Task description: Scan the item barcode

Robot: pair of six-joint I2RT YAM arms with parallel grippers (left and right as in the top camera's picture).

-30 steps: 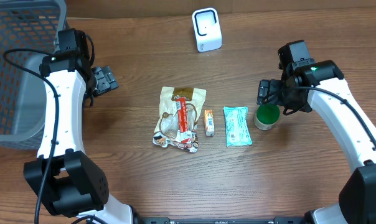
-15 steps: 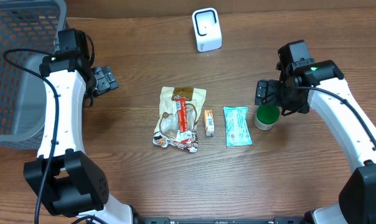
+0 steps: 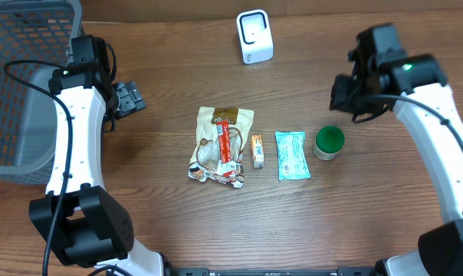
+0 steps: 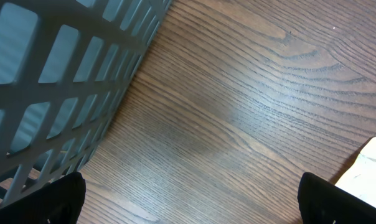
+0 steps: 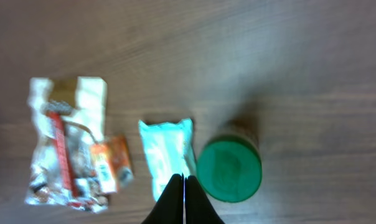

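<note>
A row of items lies mid-table: a clear snack bag (image 3: 220,144), a small orange packet (image 3: 257,150), a teal packet (image 3: 291,155) and a green-lidded jar (image 3: 328,142). A white scanner (image 3: 254,36) stands at the back. My right gripper (image 3: 342,93) hangs above and behind the jar, shut with nothing between its fingers. The right wrist view looks down past the gripper (image 5: 183,177) onto the teal packet (image 5: 166,152) and the green lid (image 5: 229,169). My left gripper (image 3: 130,98) stands open beside the basket, over bare wood (image 4: 191,196).
A grey mesh basket (image 3: 24,84) fills the far left; its wall (image 4: 57,74) is close to my left gripper. A pale packet corner (image 4: 368,174) shows at the right edge of the left wrist view.
My right gripper has lifted away from the green-lidded jar, moved back, and shut on nothing. The jar stays in place. The left arm has not moved.
</note>
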